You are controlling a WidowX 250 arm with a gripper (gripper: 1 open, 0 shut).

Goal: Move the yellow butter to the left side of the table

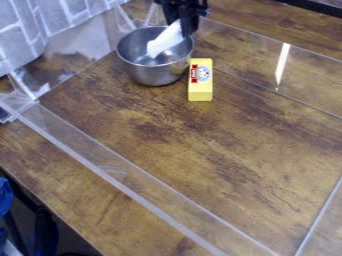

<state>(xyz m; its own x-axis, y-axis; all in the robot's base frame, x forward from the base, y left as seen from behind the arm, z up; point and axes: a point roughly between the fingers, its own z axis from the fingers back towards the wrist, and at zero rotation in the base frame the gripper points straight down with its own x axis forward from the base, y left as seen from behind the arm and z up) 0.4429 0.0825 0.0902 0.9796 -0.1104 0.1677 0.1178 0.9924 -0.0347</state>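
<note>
The yellow butter [201, 80] lies flat on the table [214, 180], just right of a steel bowl [144, 66] at the back. It is a small yellow box with a red-and-white label on top. My gripper [182, 28] hangs over the bowl at the top edge of the view, pointing down, behind and left of the butter and apart from it. Its fingers are closed on a white object [166, 43] that slants down toward the bowl's inside. The upper part of the gripper is cut off by the frame.
Clear acrylic strips [100, 150] run across the tabletop and along its borders, with a bright reflection [281, 66] at the right. A pale patterned surface [40, 35] stands at the back left. Bare wood stretches left and in front of the bowl.
</note>
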